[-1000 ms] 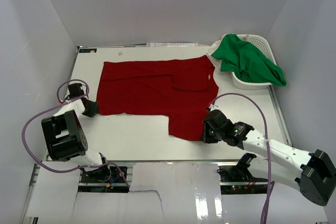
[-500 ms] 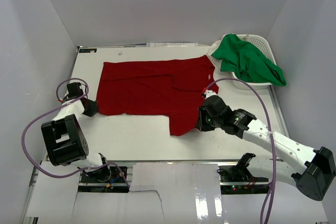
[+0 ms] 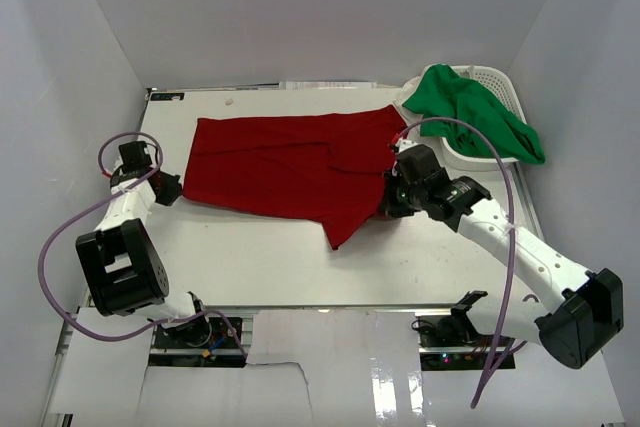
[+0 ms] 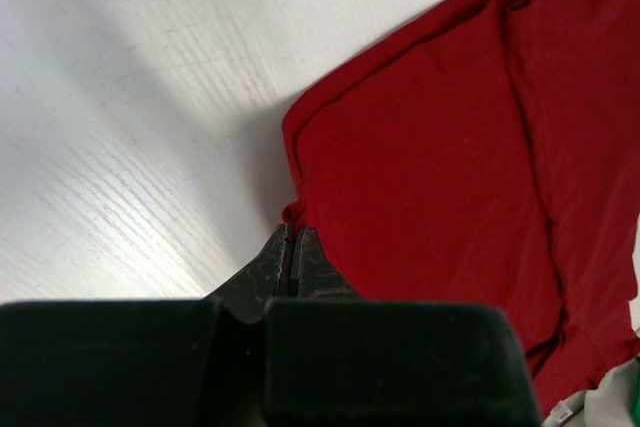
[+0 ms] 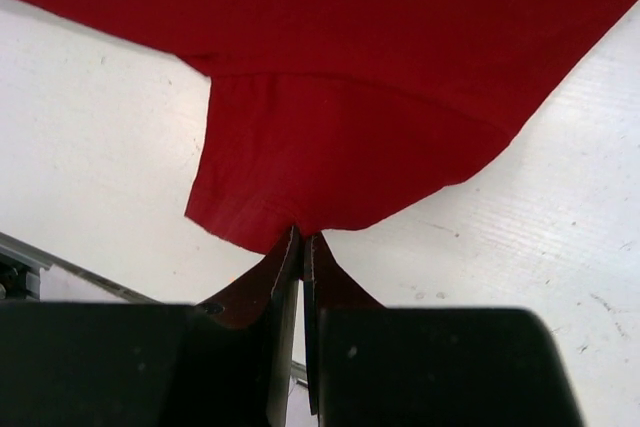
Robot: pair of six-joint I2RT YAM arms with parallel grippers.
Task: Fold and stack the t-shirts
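Tabletop, white and flat (image 3: 250, 257), takes up most of the top view, with pale walls on three sides. Across its middle lies the deep red, short-sleeved cloth t-shirt (image 3: 270, 157), the largest thing on it. The shirt is spread long-ways from left to right. Its far edge runs nearly straight, and its near edge slants down to a point towards the front of the table. Part of the cloth on the right is doubled over, showing as a darker fold line.

At the far right corner sits a bright green cloth t-shirt (image 3: 470, 112), crumpled, not spread. It is heaped in a white slotted plastic basket (image 3: 497, 76) and spills over the rim on the basket's near side. It is well apart from the left gripper.

Each white and black arm carries a loop of purple cable (image 3: 505, 237).

The right gripper (image 3: 392, 193) is at the red shirt's right side. In the right wrist view (image 5: 301, 239) its two dark fingers are clenched tight on an edge of the red cloth, which fans out from the tips above the bare table.

The left gripper (image 3: 174, 190) is at the shirt's near left corner, low over the table. In the left wrist view (image 4: 291, 237) its fingers are pressed together with the hem of that red corner nipped between the tips.
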